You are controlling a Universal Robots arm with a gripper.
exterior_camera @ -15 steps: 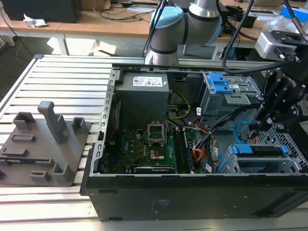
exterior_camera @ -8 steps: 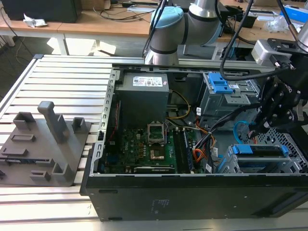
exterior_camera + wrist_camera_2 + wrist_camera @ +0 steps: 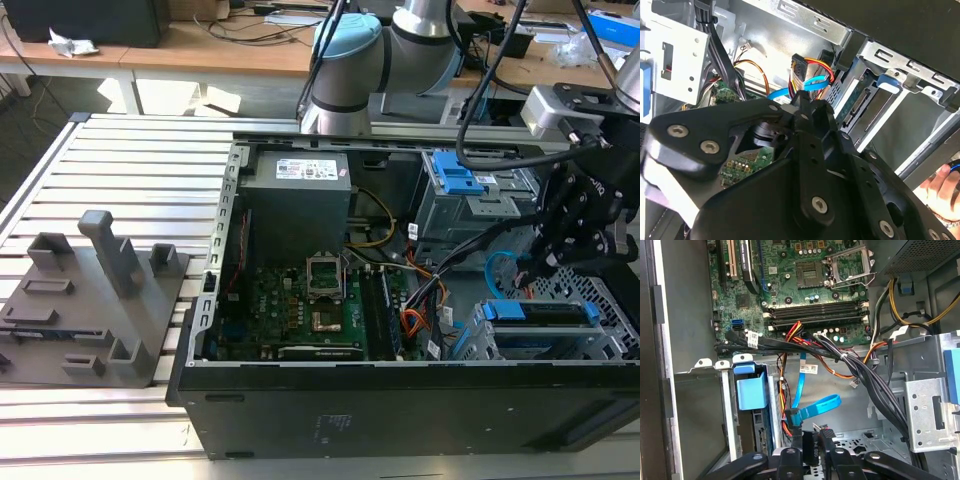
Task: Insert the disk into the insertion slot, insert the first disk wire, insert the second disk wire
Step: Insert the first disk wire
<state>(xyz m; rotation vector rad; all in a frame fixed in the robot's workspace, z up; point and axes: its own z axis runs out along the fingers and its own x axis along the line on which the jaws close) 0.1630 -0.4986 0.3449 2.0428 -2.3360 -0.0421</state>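
- Gripper (image 3: 811,449): fingers narrow, apparently closed on a small dark plug (image 3: 812,440); cannot tell which wire it belongs to.
- Just beside the gripper: loop of the second disk wire (image 3: 820,406); near it, the first disk wire (image 3: 783,405).
- Just beyond the gripper: disk (image 3: 535,312), seated in the insertion slot (image 3: 605,295).
- Likely hazards: loop snagging on the fingers; plug reaching the disk's socket tilted and jamming.

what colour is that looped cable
The looped cable is light blue; the first wrist view shows it best.
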